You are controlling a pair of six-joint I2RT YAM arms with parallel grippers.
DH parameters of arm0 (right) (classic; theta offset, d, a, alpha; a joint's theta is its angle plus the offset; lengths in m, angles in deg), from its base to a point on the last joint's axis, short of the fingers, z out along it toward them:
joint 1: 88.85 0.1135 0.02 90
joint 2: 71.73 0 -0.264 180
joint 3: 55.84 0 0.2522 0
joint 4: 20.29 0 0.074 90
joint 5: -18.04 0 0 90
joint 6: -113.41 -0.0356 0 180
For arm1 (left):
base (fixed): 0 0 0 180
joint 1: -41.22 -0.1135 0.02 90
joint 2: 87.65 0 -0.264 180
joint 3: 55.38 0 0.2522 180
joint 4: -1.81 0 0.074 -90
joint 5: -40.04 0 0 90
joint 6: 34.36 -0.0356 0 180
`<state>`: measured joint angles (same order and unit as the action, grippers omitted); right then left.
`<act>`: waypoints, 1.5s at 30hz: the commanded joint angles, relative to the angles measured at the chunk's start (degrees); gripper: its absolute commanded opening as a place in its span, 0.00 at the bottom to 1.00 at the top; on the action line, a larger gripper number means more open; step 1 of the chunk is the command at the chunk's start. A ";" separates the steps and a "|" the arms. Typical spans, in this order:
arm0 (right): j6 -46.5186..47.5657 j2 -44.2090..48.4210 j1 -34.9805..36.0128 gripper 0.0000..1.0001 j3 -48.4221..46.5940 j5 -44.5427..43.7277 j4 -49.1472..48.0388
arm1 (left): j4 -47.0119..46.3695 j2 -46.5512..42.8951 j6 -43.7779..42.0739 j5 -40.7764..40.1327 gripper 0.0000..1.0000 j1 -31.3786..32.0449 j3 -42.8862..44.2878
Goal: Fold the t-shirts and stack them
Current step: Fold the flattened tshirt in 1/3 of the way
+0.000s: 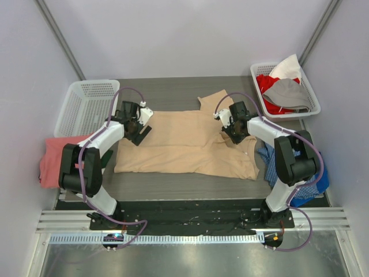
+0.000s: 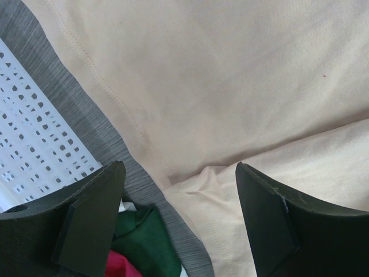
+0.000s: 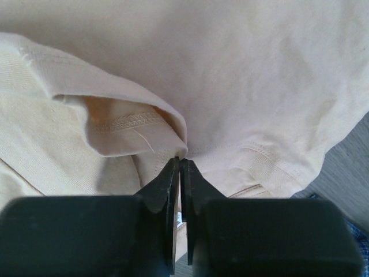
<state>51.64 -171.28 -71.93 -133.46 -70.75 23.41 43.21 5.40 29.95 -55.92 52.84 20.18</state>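
A tan t-shirt (image 1: pixel 184 144) lies spread across the grey table, with a long crease across its middle. My left gripper (image 1: pixel 138 124) hovers open over its left hem (image 2: pixel 230 86), the jaws wide apart with nothing between them (image 2: pixel 179 167). My right gripper (image 1: pixel 233 128) is at the shirt's right side near the sleeve. Its jaws are shut (image 3: pixel 180 160), pinching the edge of a turned-over fold of the tan t-shirt (image 3: pixel 259 86). A salmon-pink t-shirt (image 1: pixel 55 156) lies bunched off the table's left edge.
A white mesh basket (image 1: pixel 86 107) stands at the back left, close to the left gripper (image 2: pixel 34 150). Another basket (image 1: pixel 308 95) at the back right holds red, white and grey clothes. Blue checked cloth (image 1: pixel 305 167) hangs by the right arm. Green cloth (image 2: pixel 141 236) lies by the left arm.
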 commanded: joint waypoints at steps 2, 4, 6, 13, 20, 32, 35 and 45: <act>-0.10 -0.73 -0.32 0.01 -0.13 0.63 -0.67 | -2.06 -0.16 0.29 0.16 0.83 0.07 -0.10; -0.10 -0.82 -0.23 0.01 -0.13 0.55 -0.49 | -2.06 -0.24 0.29 0.16 0.83 0.07 -0.10; -0.02 -0.65 -0.32 0.01 -0.13 0.37 -0.49 | -1.97 -0.16 0.29 0.24 0.83 0.07 -0.10; -0.37 1.11 -0.32 0.01 -3.46 -5.78 0.56 | -2.24 -0.33 0.29 0.16 0.83 0.07 -0.36; -0.02 1.64 -0.23 0.01 -7.07 -8.33 2.32 | -2.41 -0.07 0.47 0.15 0.83 0.07 -0.10; -0.63 -1.53 -0.05 0.01 -11.82 -8.07 2.94 | -2.68 0.37 -0.15 -0.55 0.83 0.07 -0.19; -0.63 -2.05 0.38 0.01 -13.22 -8.07 3.29 | -2.85 0.72 -0.15 -0.55 0.83 0.07 -0.19; -0.28 -4.60 1.53 0.01 -15.95 -8.76 3.82 | -2.94 0.55 -0.32 -0.37 0.83 0.07 -0.19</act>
<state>51.46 -175.10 -70.94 -146.55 -77.90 27.63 42.05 6.15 29.88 -56.27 52.84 20.01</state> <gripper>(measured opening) 0.029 0.828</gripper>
